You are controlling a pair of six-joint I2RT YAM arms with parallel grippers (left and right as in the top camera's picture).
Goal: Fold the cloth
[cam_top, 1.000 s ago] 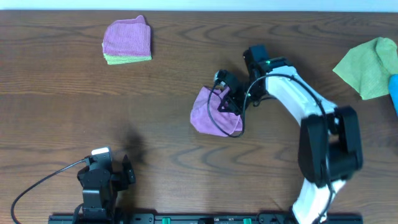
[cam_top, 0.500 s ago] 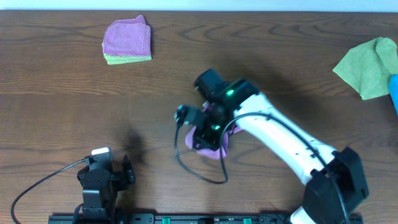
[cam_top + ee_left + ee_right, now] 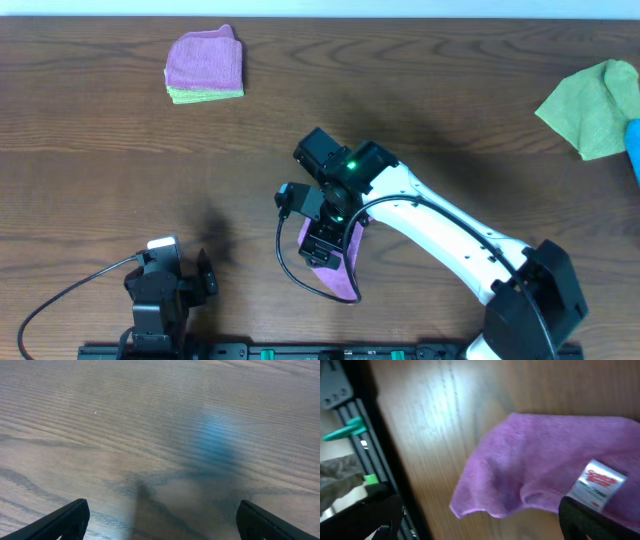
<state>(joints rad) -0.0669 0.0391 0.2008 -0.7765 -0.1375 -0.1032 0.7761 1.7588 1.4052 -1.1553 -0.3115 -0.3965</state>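
The lilac cloth (image 3: 341, 272) lies crumpled on the wooden table near its front middle, mostly hidden overhead by my right arm. In the right wrist view the cloth (image 3: 540, 460) rests on the wood with one edge curled up and a white label (image 3: 597, 482) showing. My right gripper (image 3: 322, 246) hovers over it, open; in its own view the right gripper (image 3: 482, 520) has one finger at each side, the right fingertip (image 3: 590, 520) well above the cloth. My left gripper (image 3: 166, 272) sits at the front left, and the left gripper (image 3: 162, 517) stands open over bare wood.
A folded stack (image 3: 204, 65), purple on green, sits at the back left. A lime-green cloth (image 3: 595, 100) and a blue object (image 3: 634, 150) are at the right edge. The black front rail (image 3: 355, 435) with green clips runs close beside the lilac cloth.
My right arm swung left and toward the table's front, carrying the cloth along. Its jaws then opened and let the cloth go. The left arm stayed still.
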